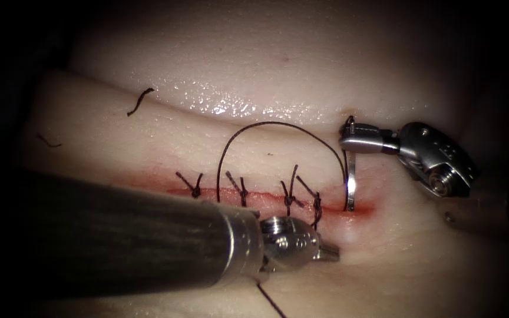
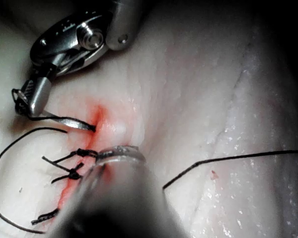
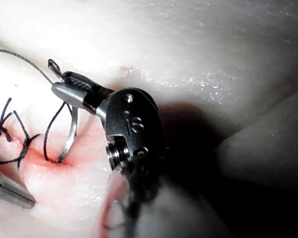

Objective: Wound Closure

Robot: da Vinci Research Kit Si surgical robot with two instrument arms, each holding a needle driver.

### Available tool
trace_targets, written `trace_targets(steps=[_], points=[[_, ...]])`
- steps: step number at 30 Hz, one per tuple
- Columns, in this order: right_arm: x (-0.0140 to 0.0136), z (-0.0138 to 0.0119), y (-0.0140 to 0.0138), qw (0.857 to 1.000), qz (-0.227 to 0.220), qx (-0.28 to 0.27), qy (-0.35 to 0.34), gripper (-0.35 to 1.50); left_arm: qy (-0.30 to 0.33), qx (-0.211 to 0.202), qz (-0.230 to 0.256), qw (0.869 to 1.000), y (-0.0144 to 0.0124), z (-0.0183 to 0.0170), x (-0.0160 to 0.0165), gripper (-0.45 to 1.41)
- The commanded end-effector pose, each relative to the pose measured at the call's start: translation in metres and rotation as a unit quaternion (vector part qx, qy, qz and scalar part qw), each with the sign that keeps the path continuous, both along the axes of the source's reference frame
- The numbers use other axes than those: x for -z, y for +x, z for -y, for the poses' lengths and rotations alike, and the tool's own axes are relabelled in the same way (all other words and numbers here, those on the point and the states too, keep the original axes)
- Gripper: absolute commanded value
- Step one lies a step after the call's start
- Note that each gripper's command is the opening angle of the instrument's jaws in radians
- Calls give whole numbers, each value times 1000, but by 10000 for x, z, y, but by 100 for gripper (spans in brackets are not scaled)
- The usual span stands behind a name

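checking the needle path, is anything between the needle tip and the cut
Nothing visible. The right tool is shut on the curved steel needle near its thread end, and the tip already sits in the pale tissue at the red cut's right end, beyond the dark knotted stitches.

tissue (image 1: 301, 65): pale, soft, wet — glossy highlights along the ridge
right tool (image 1: 349, 143): polished metal, smooth, bright glints
left tool (image 1: 329, 253): shiny metal tip on a dark, matt, faintly streaked shaft
needle (image 1: 352, 182): thin bright steel
thread (image 1: 266, 125): dark, matt strand
red fluid (image 1: 360, 209): thin, slick film
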State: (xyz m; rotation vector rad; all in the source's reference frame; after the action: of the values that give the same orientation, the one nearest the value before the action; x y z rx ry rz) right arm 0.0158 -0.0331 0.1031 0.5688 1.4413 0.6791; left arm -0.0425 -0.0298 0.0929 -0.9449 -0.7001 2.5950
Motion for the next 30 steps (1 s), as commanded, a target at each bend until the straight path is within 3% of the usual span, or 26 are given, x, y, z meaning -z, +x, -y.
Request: trace_targets(steps=[1,17,30], points=[[-7,8,9,1000,-3,2,15,-35,0,0,0,1000,-6,4,-6,-17],[-4,28,10,986,-4,7,167,-35,0,-1,0,1000,-4,4,-7,-17],[25,41,16,927,-38,-14,373,-35,0,-3,2,1000,-1,3,-8,-17]])
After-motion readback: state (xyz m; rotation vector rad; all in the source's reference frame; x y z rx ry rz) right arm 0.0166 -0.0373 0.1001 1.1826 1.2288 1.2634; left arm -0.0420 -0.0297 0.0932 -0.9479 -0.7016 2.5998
